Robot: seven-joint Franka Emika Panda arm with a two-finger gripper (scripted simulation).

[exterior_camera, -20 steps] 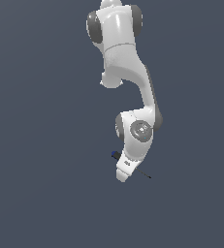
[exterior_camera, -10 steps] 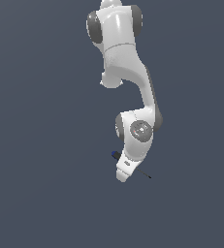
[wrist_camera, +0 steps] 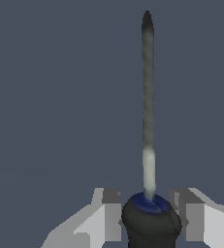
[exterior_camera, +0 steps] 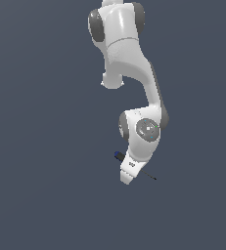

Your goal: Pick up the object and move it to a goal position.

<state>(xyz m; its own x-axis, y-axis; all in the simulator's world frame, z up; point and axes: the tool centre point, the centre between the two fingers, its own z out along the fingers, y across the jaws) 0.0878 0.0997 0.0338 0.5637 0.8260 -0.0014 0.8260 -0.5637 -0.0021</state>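
The screwdriver (wrist_camera: 149, 145) lies between the two fingers of the gripper (wrist_camera: 151, 213). In the wrist view its long axis runs up the picture: the black handle with the blue collar is the lower end, between the fingers, and the thin shaft goes away from it to a dark tip at the far end. The shaft looks pale close to the handle and darker toward the tip.

In the exterior view the screwdriver (exterior_camera: 118, 156) lies across, behind the lower end of the arm (exterior_camera: 139, 134). The blue and black handle end shows on the exterior view's left of the white hand, a little higher, and the thin dark shaft comes out on the exterior view's right and a little lower. So the axis is tilted, with the tip toward the exterior view's right.

The fingers (wrist_camera: 110, 213) stand on both sides of the handle. They seem to touch it, but the render is coarse, so I cannot tell for sure if they clamp it or only stand just beside it.

The arm comes down from the upper part of the exterior view, bends at a round grey joint, and its white hand points down and slightly toward the exterior view's left. In this view the hand covers the fingers.
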